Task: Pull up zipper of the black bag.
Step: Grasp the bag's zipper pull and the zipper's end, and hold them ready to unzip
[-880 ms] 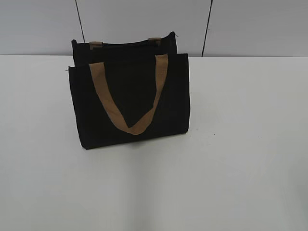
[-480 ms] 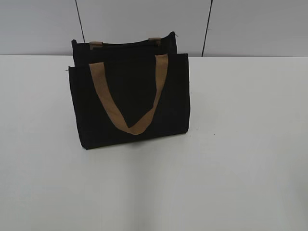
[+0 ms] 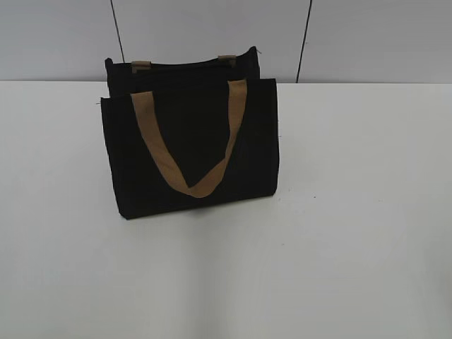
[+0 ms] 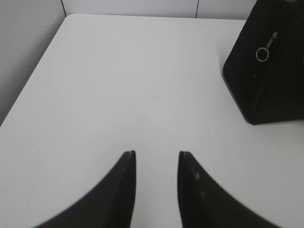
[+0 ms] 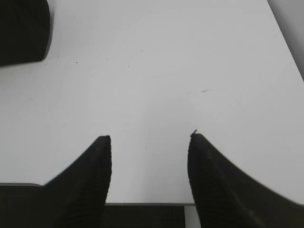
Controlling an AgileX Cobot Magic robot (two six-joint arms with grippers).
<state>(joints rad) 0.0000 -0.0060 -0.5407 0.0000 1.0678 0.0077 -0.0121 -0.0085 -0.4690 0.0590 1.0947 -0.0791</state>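
The counter (image 3: 353,247) is the largest thing here, white and bearing only the black bag (image 3: 191,152), which stands upright towards its far edge, just in front of the grey back wall (image 3: 367,35). The bag's broad front panel faces the exterior camera, probably so its top edge is reachable from either side. A tan strap handle (image 3: 189,152) droops in a V down that panel, clear of the top edge; two tan strap tabs (image 3: 141,66) stick up at the bag's rear rim. The zipper (image 3: 185,65) runs along that rim, and a small silvery ring pull (image 4: 262,53) shows on the bag's narrow end in the left wrist view.

The left claw (image 4: 156,154) hangs spread over bare counter, well apart from the bag's end. The right claw (image 5: 149,137) is spread wider, empty, the bag's corner far off. Nothing stands between either claw and the bag.
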